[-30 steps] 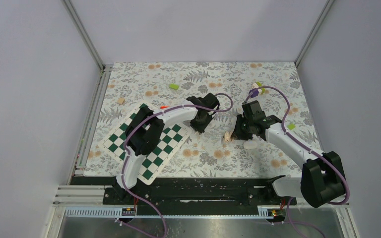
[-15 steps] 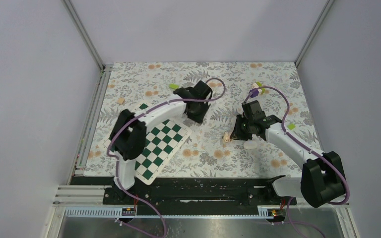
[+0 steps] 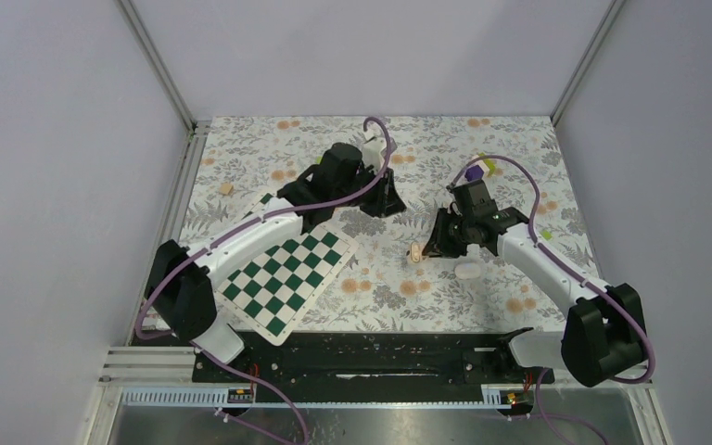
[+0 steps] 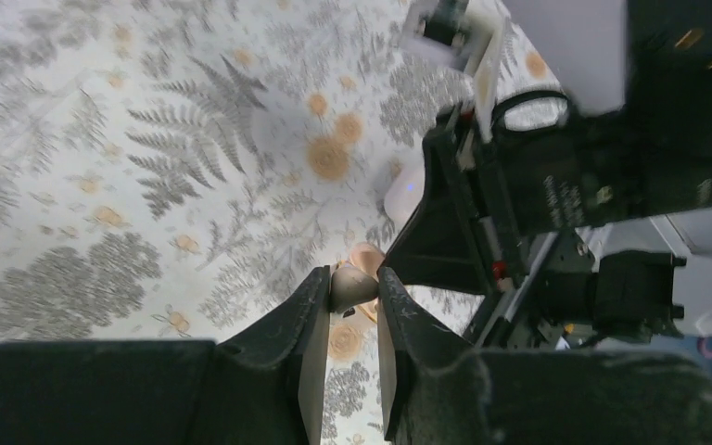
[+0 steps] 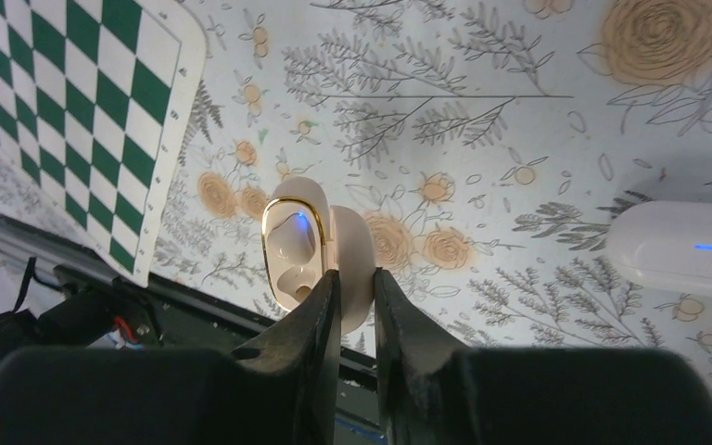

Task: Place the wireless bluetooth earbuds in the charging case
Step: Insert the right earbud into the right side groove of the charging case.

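Open cream charging case (image 5: pixel 350 243) in right pincer (image 5: pixel 353 284), one earbud (image 5: pixel 293 237) inside; second earbud (image 4: pixel 351 282) in left pincer (image 4: pixel 352 295)

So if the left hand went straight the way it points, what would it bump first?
Probably the open charging case the right hand holds, just past the earbud in the left hand; depth is unclear.

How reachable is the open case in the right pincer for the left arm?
Probably yes: the left pincer, gripping an earbud, hangs close to the charging case that the right pincer holds, with nothing visible between them.
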{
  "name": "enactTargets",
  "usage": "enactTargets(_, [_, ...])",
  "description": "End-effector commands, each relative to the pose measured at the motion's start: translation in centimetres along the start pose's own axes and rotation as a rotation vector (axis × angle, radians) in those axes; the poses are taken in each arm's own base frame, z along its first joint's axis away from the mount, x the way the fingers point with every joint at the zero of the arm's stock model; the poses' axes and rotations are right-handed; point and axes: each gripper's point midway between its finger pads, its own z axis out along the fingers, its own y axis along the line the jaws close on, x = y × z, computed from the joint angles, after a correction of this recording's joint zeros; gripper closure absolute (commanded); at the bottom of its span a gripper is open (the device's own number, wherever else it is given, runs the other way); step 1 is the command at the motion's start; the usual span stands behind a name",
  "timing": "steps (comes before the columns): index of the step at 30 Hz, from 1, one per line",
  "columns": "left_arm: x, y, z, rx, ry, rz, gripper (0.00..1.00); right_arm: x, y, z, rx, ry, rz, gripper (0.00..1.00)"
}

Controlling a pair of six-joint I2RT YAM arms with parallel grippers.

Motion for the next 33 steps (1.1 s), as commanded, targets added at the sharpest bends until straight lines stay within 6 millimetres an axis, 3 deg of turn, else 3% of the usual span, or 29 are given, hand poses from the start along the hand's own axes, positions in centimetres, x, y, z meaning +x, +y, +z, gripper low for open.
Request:
enactTargets(1, [-0.4,-2.7,0.8,0.195,-0.091,0.003,1.00,0.2,2.8,-1.6,-0.090,0.074,0.010,1.00])
enactTargets(10, [0.5,-3.5,-0.3,0.249,-0.171,0.099,1.00,-0.4,2.3,-3.7,0.089,0.131,-0.007,1.00])
enactTargets(16, [1.4,-5.8,-0.8,0.357,-0.184,0.186,1.00,-0.6,2.2,-4.0,0.164,0.124,-0.034,1.00])
enactTargets(25, [3.0,-7.3,-1.0,0.443,-0.221,0.242,1.00,-0.9,3.0,-4.0,0.150,0.113,-0.030,1.00])
enactTargets(33, [4.5,-7.2,0.4,0.461,-0.210,0.216,1.00,-0.9,3.7,-4.0,0.123,0.127,-0.034,1.00])
